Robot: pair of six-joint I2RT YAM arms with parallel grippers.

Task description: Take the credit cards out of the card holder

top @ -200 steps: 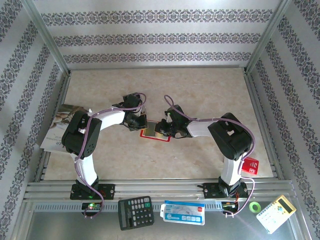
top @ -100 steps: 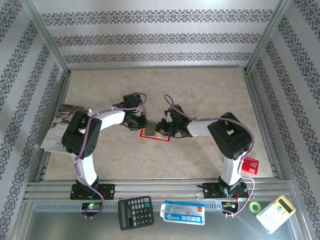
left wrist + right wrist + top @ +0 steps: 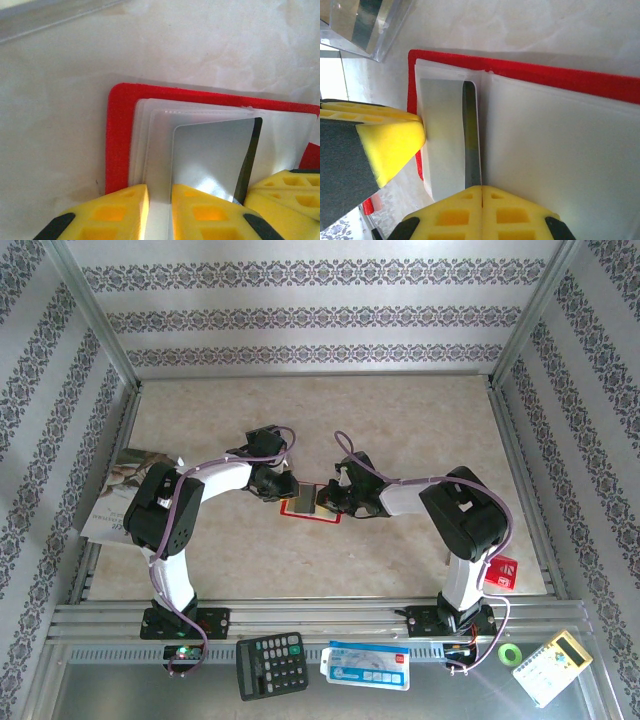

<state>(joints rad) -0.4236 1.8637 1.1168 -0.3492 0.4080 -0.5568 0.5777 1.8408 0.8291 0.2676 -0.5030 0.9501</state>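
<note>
**Right gripper shut and left gripper closing on the open card holder, mid-table**

At the left edge of the table [image 3: 300,420] lies a magazine [image 3: 112,495]. Just right of it, the left gripper [image 3: 159,195] sits at the holder's left side, closing on a pale inner pocket [image 3: 150,145] of the card holder [image 3: 309,517] (the translucent sleeve runs straight down between its yellow pads). The holder lies open and flat at the middle of the table, between the two grippers, with its red border showing round the whitish pockets. A glossy grey card [image 3: 445,135] sits in the holder's left half, its dark edge toward the fold. The right gripper [image 3: 482,195], at the holder's right side, has its pads pressed together where that dark edge runs in between them. Further right, near the right arm's base, lies a red box [image 3: 500,572].
</note>
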